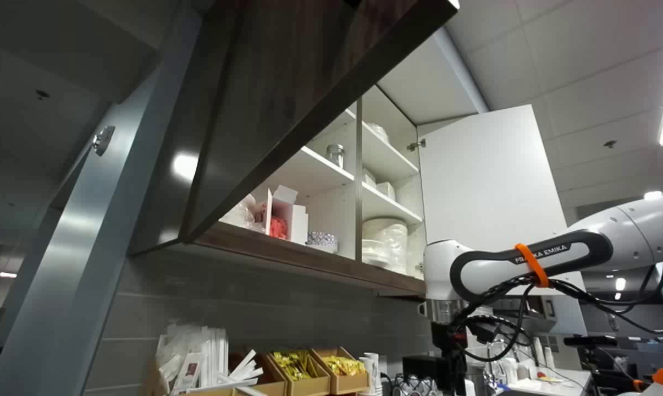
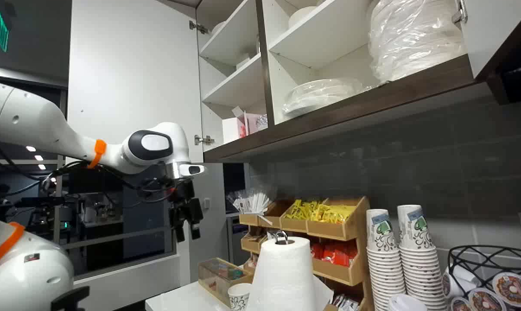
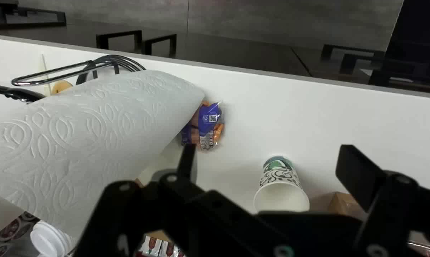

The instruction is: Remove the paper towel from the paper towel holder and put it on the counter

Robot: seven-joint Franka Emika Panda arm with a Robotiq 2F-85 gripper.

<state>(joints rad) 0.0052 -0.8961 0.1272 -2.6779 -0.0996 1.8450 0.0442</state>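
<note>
The paper towel [image 2: 282, 276] is a white upright roll, its lower part cut off in an exterior view. A metal loop of the paper towel holder [image 2: 281, 236] sticks out of its top. In the wrist view the paper towel [image 3: 86, 139] fills the left side, standing over the white counter [image 3: 325, 117]. My gripper [image 2: 188, 234] is open and empty. It hangs pointing down, apart from the roll and higher than its top. In the wrist view the open gripper [image 3: 268, 153] has its fingers wide apart. I cannot make out the roll in the exterior view where the gripper [image 1: 451, 366] shows dark.
A paper cup [image 3: 279, 178] and a snack bag [image 3: 208, 125] are on the counter near the roll. A clear-sided box [image 2: 219, 278], a packet organizer [image 2: 347, 220], cup stacks [image 2: 385, 259] and a wire basket [image 2: 476, 248] stand around it. The cupboard door [image 2: 135, 77] hangs open above.
</note>
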